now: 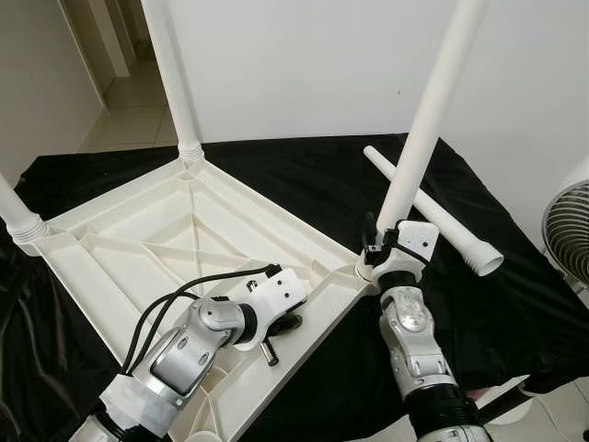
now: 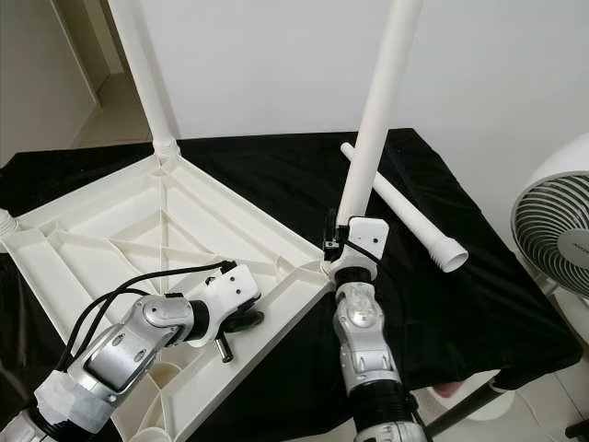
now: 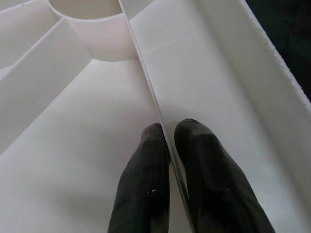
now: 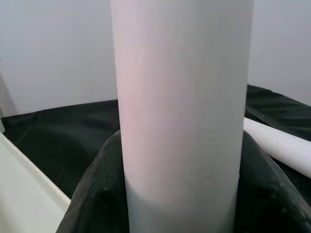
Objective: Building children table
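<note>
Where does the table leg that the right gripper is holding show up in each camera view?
Left eye view: held leg rises right of centre.
Right eye view: it rises at centre.
Right wrist view: it stands close up between the black fingers.
Left wrist view: not in it.
Shared landmark: the loose leg lying on the black cloth.

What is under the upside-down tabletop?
A black cloth lies under the tabletop, spreading out past its edges, with a loose leg lying on it. What the cloth rests on is covered, as is anything directly beneath the tabletop.
</note>
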Motion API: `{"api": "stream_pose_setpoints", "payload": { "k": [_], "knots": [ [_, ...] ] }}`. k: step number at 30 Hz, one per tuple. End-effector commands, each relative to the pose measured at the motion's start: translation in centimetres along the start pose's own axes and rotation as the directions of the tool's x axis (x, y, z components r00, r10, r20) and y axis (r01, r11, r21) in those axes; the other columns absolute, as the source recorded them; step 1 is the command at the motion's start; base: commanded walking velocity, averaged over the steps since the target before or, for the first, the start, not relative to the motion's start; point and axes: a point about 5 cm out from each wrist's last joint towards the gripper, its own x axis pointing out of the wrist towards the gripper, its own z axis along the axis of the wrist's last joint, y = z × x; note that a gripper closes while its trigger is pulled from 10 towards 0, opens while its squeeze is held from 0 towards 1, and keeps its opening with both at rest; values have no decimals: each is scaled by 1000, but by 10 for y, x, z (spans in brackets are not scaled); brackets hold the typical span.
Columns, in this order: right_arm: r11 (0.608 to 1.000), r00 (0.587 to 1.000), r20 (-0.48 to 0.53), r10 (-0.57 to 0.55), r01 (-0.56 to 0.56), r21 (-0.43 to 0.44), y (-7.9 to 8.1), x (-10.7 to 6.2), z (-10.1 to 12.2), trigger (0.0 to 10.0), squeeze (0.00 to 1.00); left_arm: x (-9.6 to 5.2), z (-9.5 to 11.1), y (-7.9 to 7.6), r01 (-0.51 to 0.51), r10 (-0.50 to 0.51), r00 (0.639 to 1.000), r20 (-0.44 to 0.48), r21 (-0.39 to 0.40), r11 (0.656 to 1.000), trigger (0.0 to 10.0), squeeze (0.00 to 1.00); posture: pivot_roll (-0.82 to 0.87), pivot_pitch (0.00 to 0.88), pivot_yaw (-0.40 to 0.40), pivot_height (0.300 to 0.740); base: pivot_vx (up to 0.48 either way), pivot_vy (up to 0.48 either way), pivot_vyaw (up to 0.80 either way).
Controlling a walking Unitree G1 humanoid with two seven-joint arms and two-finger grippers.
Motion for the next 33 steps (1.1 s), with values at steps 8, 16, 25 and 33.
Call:
{"api": "stream_pose_setpoints", "payload": {
  "k": [8,16,25,33],
  "knots": [
    [991,975,-187,-118,104,-84,-20,-29,-45,10000,0,-8,2,6,-47,47,999,3,6,999,10000,0,45,56,50,740,0,0,0],
    [987,979,-161,-128,110,-115,-24,-39,-46,10000,0,-7,3,5,-43,43,999,5,10,999,10000,0,40,49,51,740,0,0,0],
    [961,957,-134,-258,239,-140,-34,-42,-45,10000,0,-7,4,5,-39,39,999,6,14,999,10000,0,41,45,53,740,0,0,0],
    [957,947,-161,-277,257,-132,-32,-42,-49,10000,0,-9,4,5,-40,40,999,5,15,999,10000,0,47,45,54,740,0,0,0]
  ]
}}
